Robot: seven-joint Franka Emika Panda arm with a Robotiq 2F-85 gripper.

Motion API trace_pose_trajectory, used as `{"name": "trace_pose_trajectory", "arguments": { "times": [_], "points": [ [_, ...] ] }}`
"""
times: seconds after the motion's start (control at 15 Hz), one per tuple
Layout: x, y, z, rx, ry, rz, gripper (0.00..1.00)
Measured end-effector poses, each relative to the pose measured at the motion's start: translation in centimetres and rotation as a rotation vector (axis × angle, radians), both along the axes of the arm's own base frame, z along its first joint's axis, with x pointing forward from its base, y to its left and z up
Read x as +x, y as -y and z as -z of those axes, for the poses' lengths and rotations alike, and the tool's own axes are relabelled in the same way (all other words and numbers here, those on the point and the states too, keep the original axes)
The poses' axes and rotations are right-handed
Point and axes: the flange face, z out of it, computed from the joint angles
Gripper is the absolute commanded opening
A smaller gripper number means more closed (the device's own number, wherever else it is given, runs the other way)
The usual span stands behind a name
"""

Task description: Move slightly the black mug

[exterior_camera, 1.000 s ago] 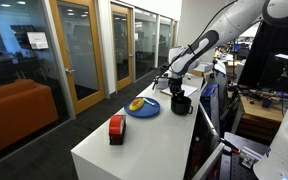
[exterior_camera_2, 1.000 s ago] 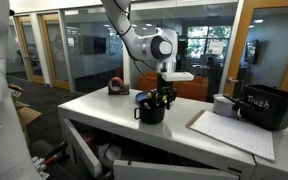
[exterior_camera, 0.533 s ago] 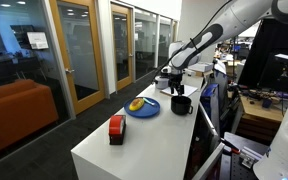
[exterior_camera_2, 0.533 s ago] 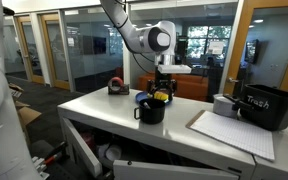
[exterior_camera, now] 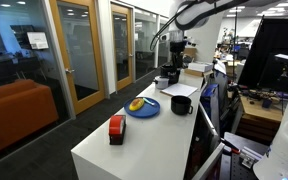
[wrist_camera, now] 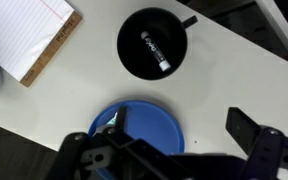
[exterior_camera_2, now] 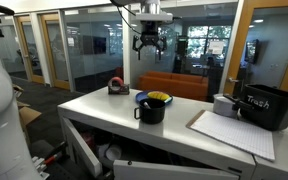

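The pincer (exterior_camera_2: 149,42) hangs wide and empty, high over the white tabletop (wrist_camera: 234,85). Well below it sits the squat glossy black mug (wrist_camera: 154,45), its handle towards the wrist view's upper right. The round blue plate (wrist_camera: 134,125) lies just beside the mug and the white lined notepad (wrist_camera: 39,40) is near. The handle side looks free.
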Motion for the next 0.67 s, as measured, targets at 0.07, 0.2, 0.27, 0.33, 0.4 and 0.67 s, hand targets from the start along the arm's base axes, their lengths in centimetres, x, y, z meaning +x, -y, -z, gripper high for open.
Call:
{"name": "trace_pose_trajectory", "arguments": {
  "times": [0.07, 0.2, 0.27, 0.33, 0.4, 0.67],
  "points": [
    [-0.5, -1.4, -2.2, -0.005, 0.01, 0.058, 1.0],
    [-1.5, -3.9, -5.2, -0.013, 0.026, 0.171, 1.0],
    [-1.9, -5.0, -5.8, -0.015, 0.03, 0.227, 1.0],
    [-2.1, -5.9, -6.1, -0.014, 0.031, 0.285, 1.0],
    [-2.3, -6.5, -6.0, -0.014, 0.026, 0.341, 1.0],
    [-2.7, -7.0, -4.2, -0.028, -0.001, 0.55, 1.0]
  ]
}}
